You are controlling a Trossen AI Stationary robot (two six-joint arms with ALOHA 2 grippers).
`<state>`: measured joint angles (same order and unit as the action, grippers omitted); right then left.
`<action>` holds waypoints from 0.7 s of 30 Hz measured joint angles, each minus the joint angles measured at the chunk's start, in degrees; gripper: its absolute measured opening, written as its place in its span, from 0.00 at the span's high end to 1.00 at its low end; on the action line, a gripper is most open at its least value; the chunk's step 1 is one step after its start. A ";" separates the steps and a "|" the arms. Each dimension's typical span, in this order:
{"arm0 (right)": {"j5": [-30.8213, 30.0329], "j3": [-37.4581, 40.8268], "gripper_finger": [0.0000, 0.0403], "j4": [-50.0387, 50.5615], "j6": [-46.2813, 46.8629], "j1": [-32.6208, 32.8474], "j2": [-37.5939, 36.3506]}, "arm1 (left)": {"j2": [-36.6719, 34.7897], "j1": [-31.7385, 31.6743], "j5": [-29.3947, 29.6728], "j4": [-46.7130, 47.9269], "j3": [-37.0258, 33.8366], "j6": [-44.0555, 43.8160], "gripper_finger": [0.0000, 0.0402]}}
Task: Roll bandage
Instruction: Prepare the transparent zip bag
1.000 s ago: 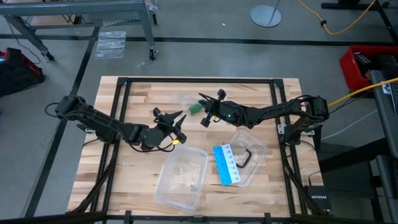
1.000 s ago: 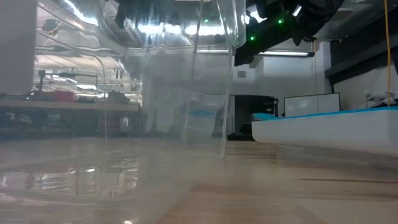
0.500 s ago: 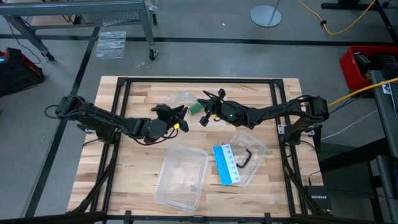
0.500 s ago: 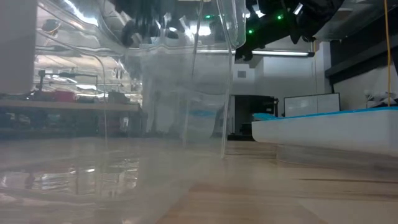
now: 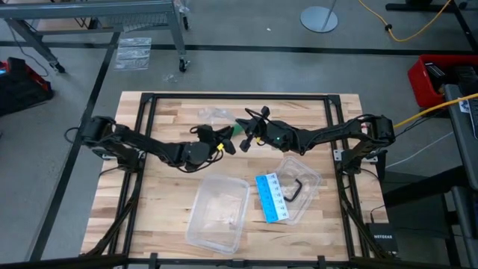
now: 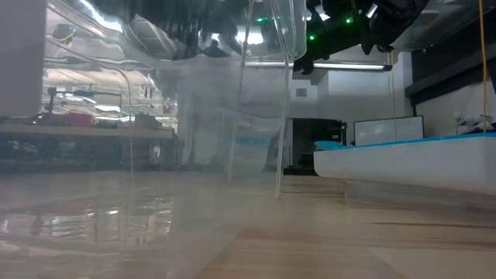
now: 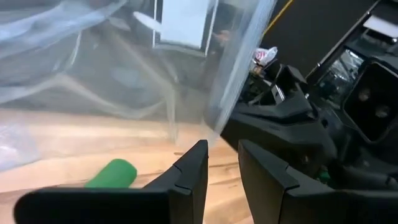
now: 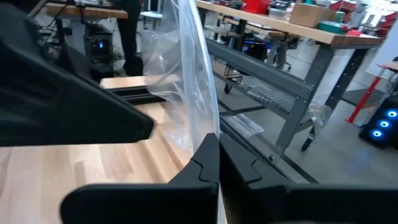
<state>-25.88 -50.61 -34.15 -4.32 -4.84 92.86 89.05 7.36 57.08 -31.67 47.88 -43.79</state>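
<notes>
From above, your bandage (image 5: 234,130) already looks rolled, lying on the table between both grippers. Left wrist view: left gripper (image 7: 222,163) jaws slightly apart, holding nothing. Right wrist view: right gripper (image 8: 217,163) pinches the plastic wrapper (image 8: 186,93). Mostly unwrapping's left, I'd guess.

Grey concrete floor (image 5: 67,112) around the wooden worktop (image 5: 172,194); grey metal-framed bench (image 8: 292,81) beyond; red crate (image 5: 437,78) at side.

Bright even light, blurry low view
</notes>
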 joint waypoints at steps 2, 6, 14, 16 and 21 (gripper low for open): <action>-0.03 0.00 1.00 0.19 -0.02 0.00 0.00 | 0.56 -0.33 -0.03 -1.27 0.00 1.38 0.79; -0.01 -0.04 1.00 1.25 -0.02 -0.02 0.00 | 0.59 -0.64 0.00 -1.76 0.00 3.14 0.79; -0.02 -0.04 1.00 1.39 0.02 -0.02 0.00 | 0.59 -0.61 -0.06 -2.00 0.00 5.09 0.79; 0.03 -0.04 1.00 1.84 -0.02 -0.02 0.00 | 0.59 -0.61 -0.37 -2.01 0.00 5.42 0.79; 0.03 -0.04 1.00 2.65 -5.02 -0.04 0.00 | 0.59 -0.61 -1.44 -1.95 0.00 4.24 0.79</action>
<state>-25.85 -50.65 -31.50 -9.35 -4.89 92.86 89.65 6.74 55.64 -33.62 47.88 -39.56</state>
